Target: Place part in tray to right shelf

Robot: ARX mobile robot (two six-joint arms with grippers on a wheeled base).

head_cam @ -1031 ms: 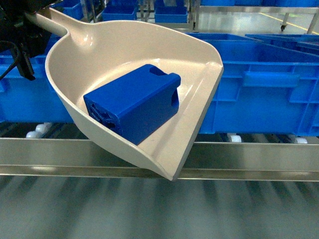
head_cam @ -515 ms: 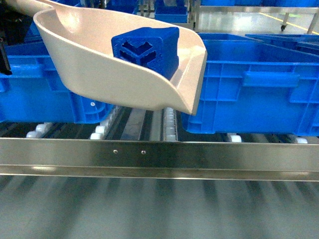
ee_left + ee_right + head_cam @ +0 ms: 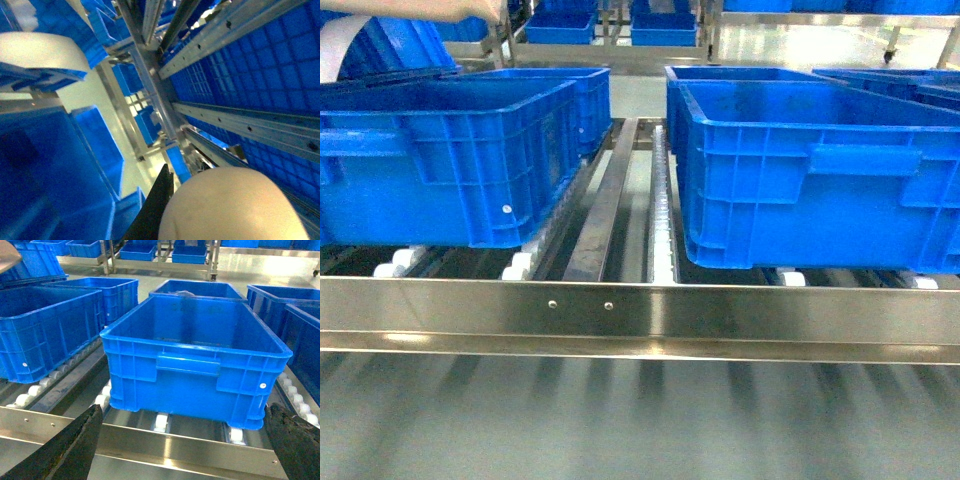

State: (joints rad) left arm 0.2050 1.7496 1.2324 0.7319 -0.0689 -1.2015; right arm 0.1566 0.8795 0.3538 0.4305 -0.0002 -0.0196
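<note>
Only a thin beige strip of the tray [image 3: 425,8] shows along the top left edge of the head view. In the left wrist view its rounded beige plastic [image 3: 235,205] fills the bottom, pressed against one black finger [image 3: 156,207] of my left gripper [image 3: 192,200], which is shut on it. The part is hidden. The right shelf's steel front rail [image 3: 640,315] spans the head view. My right gripper [image 3: 185,450] is open and empty, low in front of that rail [image 3: 165,445] and facing a large blue crate [image 3: 195,355].
Two big blue crates [image 3: 440,160] [image 3: 820,170] sit on white roller tracks [image 3: 660,230] with a gap between them. More crates stand behind and to the right [image 3: 300,315]. The left wrist view looks up at shelf rails [image 3: 240,125] and crate undersides.
The tray with the blue part in it has risen up and to the left, out of the head view. The crates and roller tracks behind it now show.
</note>
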